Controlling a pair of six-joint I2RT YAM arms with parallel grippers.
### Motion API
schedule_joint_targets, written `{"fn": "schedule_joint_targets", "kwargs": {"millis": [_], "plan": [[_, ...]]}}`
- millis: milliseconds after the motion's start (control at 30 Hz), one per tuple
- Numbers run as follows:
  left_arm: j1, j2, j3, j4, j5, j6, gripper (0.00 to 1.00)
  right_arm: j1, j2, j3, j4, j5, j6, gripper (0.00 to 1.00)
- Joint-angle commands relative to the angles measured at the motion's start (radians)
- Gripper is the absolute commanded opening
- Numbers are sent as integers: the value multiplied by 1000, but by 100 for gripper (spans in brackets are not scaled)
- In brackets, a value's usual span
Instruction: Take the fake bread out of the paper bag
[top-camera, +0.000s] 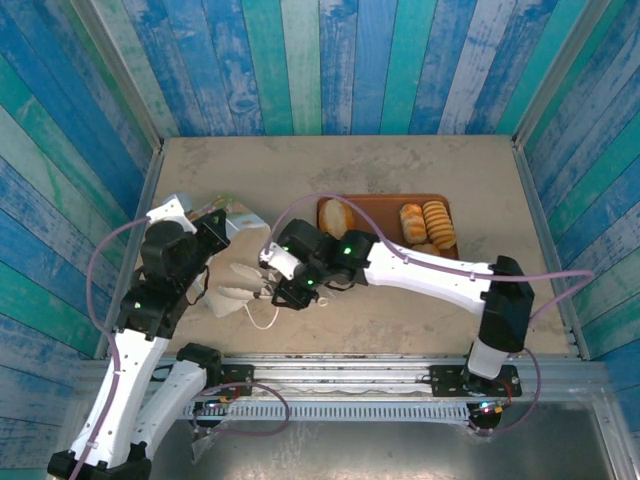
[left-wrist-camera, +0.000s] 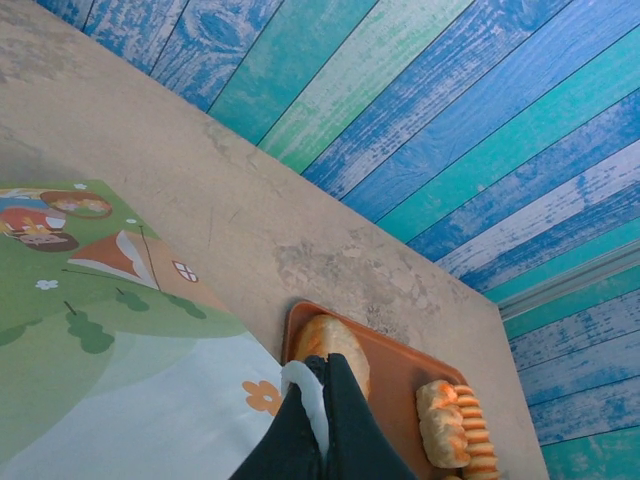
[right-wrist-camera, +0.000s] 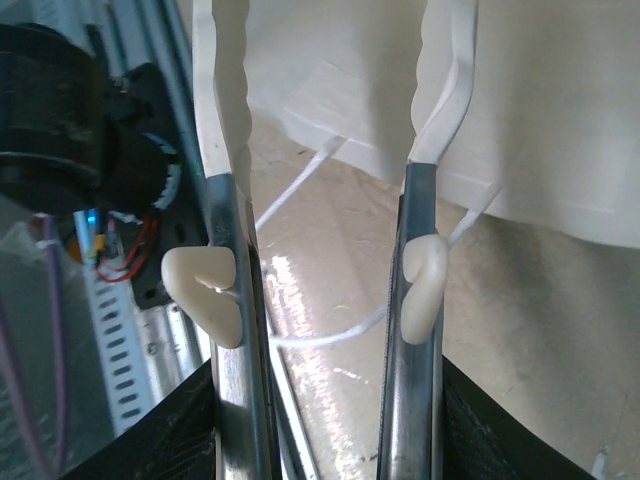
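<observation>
The paper bag (top-camera: 242, 222) sits just ahead of the right gripper (top-camera: 238, 283); fake bread (top-camera: 437, 222) lies on the tray (top-camera: 375, 210) farther back on the bench (top-camera: 400, 310).

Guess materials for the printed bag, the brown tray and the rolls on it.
bag: matte paper by the look, flat print, creased white edge.
tray: smooth orange-brown, plastic or coated board, unclear.
rolls: glossy golden, probably moulded plastic, very regular ridges.

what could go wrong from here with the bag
The cord runs between the fingers of the open right claw, so closing or pulling back may snag it and drag the bag instead of reaching bread. The left claw pinches just a cord handle of the bag, which could slip free or tear under a tug.
</observation>
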Motion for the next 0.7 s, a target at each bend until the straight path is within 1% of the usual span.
{"fn": "schedule_joint_targets", "kwargs": {"millis": [0,67,133,200,333,467,667], "plan": [[-1,-2,20,53,13,-17,0,30,62,54,-28,69,33,49],[-1,2,18,61,20,-19,0,28,97,79,-28,85,82,50],[-1,7,16,69,29,-20,0,23,123,104,-11,61,138,50],[-1,9,15,74,33,-21,0,13,128,94,56,0,202,51],[-1,9,15,88,45,-27,0,4,145,46,223,-44,329,52],[-1,10,22,91,55,-30,0,0,199,80,257,-82,366,54],[-1,-1,21,90,59,-40,0,0,284,167,240,-58,381,58]]}}
